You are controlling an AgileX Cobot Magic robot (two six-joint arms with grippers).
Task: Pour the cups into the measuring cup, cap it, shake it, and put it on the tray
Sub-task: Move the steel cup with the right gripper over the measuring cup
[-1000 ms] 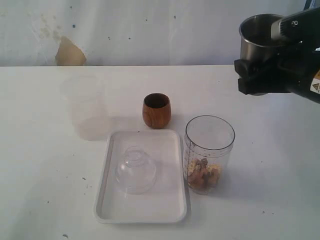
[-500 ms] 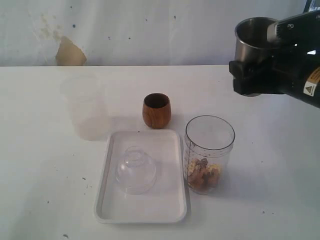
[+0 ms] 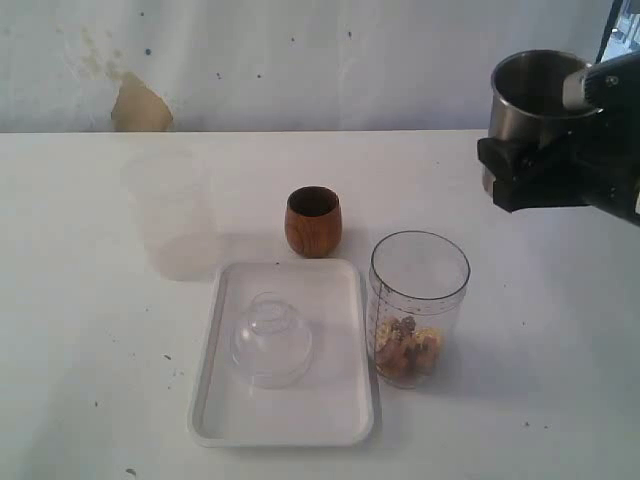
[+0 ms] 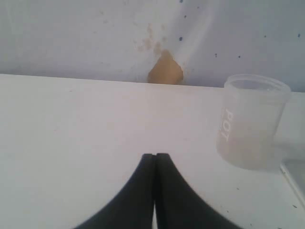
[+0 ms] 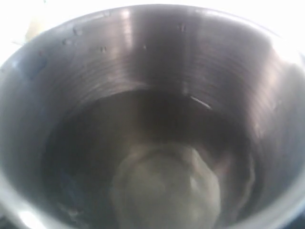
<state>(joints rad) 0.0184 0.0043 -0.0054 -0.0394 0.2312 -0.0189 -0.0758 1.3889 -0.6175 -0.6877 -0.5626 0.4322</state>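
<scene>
My right gripper (image 3: 528, 165) is shut on the steel tumbler (image 3: 530, 95) and holds it upright in the air at the far right, above and right of the measuring cup (image 3: 419, 300). The tumbler's inside (image 5: 152, 71) fills the right wrist view, with a pale blurred patch at its bottom. The measuring cup stands on the table beside the tray (image 3: 215, 395) with nuts in its bottom. Behind the tray stands the brown wooden cup (image 3: 313, 221). My left gripper (image 4: 155, 155) is shut on nothing, low over bare table, and does not show in the exterior view.
A clear dome lid (image 3: 272, 340) lies on the tray. A frosted plastic cup (image 3: 170, 210) (image 4: 250, 121) stands at the back left. The white table runs back to a stained wall (image 3: 140, 105).
The right gripper with the steel tumbler drifted slightly left, then came back right and a little lower. The rest of the scene is as it was.
</scene>
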